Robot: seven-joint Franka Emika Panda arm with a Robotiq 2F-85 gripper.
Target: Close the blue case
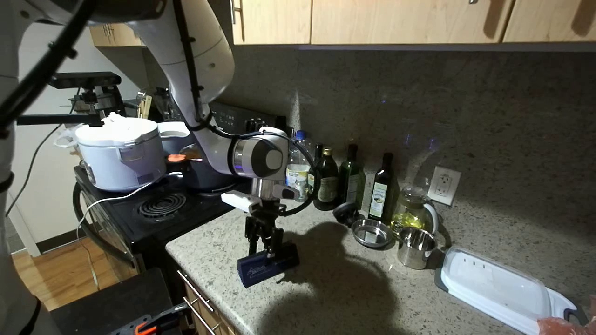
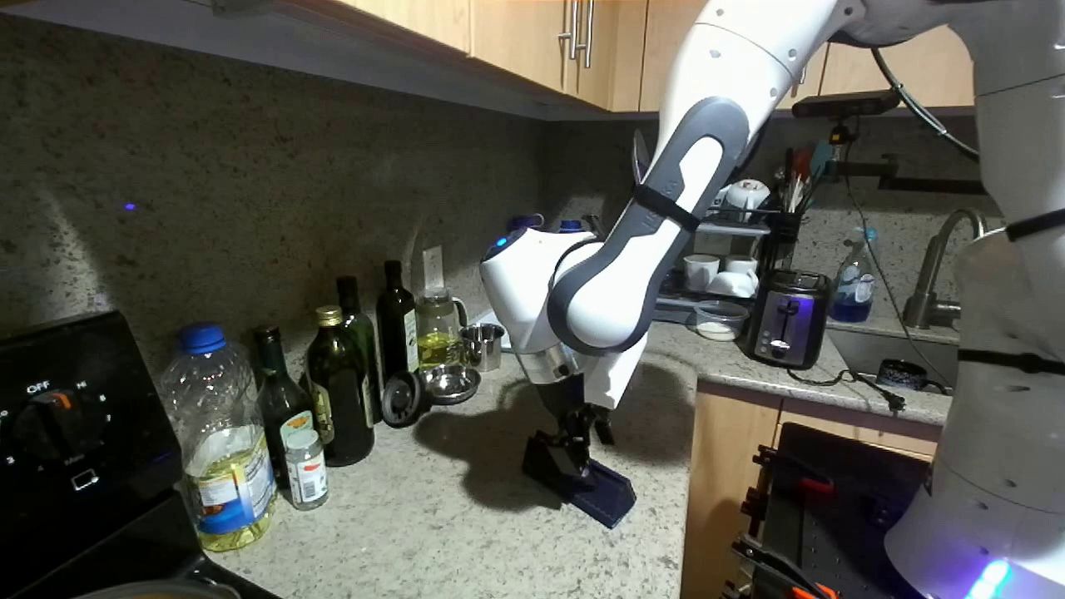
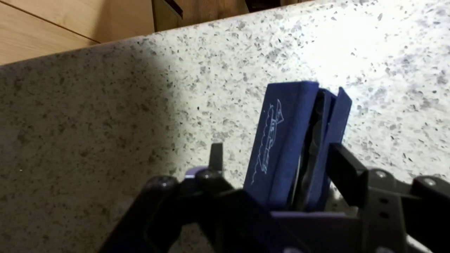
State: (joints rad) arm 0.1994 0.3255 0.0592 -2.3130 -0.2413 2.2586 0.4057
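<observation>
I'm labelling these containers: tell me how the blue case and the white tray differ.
Colour: the blue case is dark; the white tray is pale.
Size: the blue case looks much smaller than the white tray.
Place: the blue case sits at the gripper, the white tray well away from it.
Shared: both are longer than wide.

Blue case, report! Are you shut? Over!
Gripper open, straddling the blue case. Case not shut, gap showing. Bottles stand apart, seemingly not in the way.

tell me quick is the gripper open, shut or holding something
Gripper: open, jaws apart on either side of the blue case; the wrist view shows a gap on one side, so not clamped on it.
</observation>
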